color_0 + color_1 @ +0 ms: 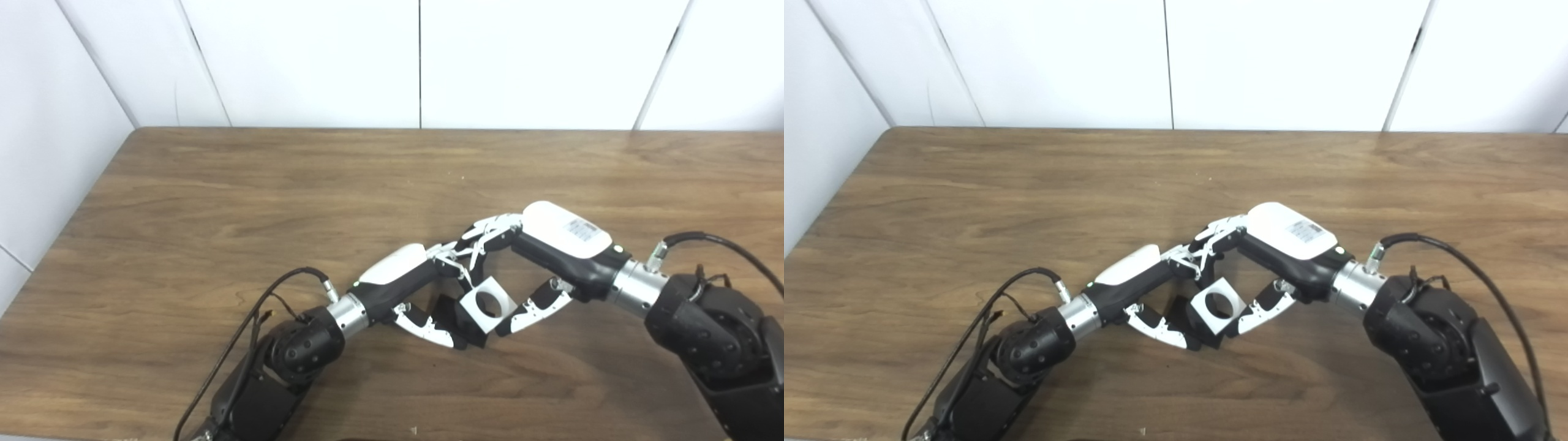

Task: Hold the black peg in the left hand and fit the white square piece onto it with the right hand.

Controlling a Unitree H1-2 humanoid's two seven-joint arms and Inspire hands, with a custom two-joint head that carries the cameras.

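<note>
Handling: white square piece (487,303), pinched by right hand (554,245), looks rigid, light, slick; we grip flat edges. Left hand (404,278) closed on black peg (450,315) at 9 o'clock.

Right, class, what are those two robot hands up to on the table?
The two hands meet over the wooden table. The right hand holds the white square piece, its round hole facing up. The left hand grips the black peg pressed against the piece. The peg is not seated in the hole.

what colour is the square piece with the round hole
White square piece, clearest in the left eye view.
</note>
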